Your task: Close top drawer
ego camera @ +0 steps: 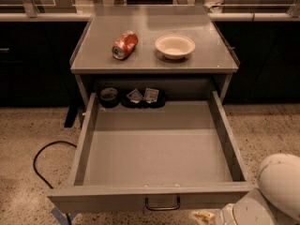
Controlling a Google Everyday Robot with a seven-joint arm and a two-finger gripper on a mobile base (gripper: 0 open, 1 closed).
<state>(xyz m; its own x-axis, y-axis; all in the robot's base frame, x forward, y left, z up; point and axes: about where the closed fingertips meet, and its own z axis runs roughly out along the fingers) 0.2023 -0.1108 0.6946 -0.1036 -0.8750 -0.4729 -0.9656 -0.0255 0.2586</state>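
Note:
The top drawer [117, 199] is a wide, shallow grey metal drawer, pulled far out from under the grey table [154, 62]. Its flat front panel faces me, with a small dark loop handle [162, 204] at the centre. The drawer floor is bare apart from small items at the back. My gripper [204, 216] shows as a yellowish tip at the bottom edge, just below the front panel and to the right of the handle. It is apart from the handle. My white arm [276, 186] rises at the bottom right.
A red can [124, 44] lies on its side on the tabletop beside a white bowl [175, 46]. A dark round cup [108, 96] and two small packets [143, 95] sit at the drawer's back. A black cable [42, 163] loops over the floor on the left.

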